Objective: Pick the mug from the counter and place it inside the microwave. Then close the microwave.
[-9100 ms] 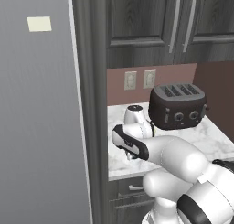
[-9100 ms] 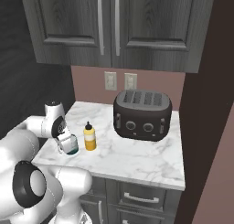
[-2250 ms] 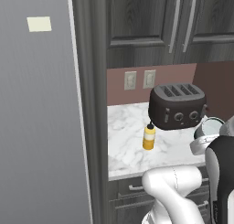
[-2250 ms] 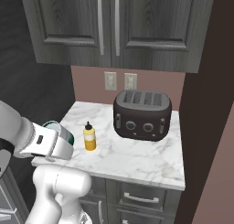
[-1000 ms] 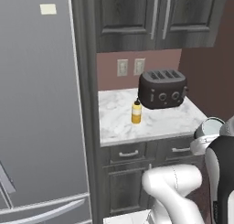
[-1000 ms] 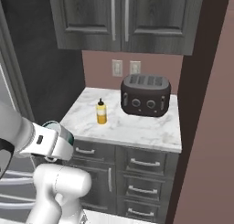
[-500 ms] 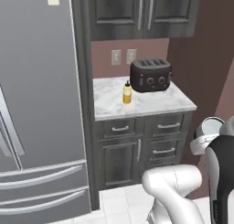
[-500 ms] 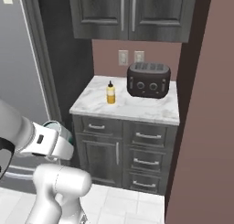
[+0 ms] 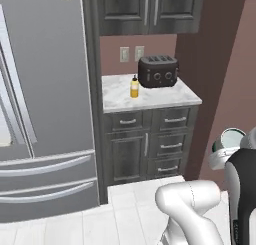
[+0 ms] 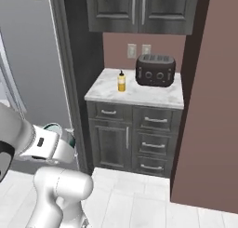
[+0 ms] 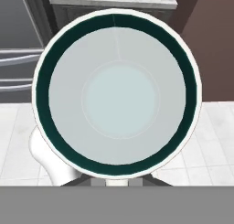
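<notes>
- Gripper [image 11: 118, 184] is clamped on the mug [image 11: 116, 93], which sits right at the fingers with its open mouth facing the hand camera: white rim, teal ring inside, pale bottom.
- From the left base view the mug [image 9: 231, 138] hangs low at the arm's right side, well clear of the counter [image 9: 115, 95] and over the white tiled floor [image 9: 125, 209].
- From the right base view only a sliver of the mug [image 10: 53, 127] peeks above the white wrist.
- Far ahead of the hand, the counter carries a yellow squeeze bottle [image 9: 134, 86] and a dark toaster [image 9: 158, 71], standing near each other but apart.
- Left of that counter stands a tall grey fridge [image 9: 45, 104]; dark cabinets [image 9: 145, 9] hang above it.
</notes>
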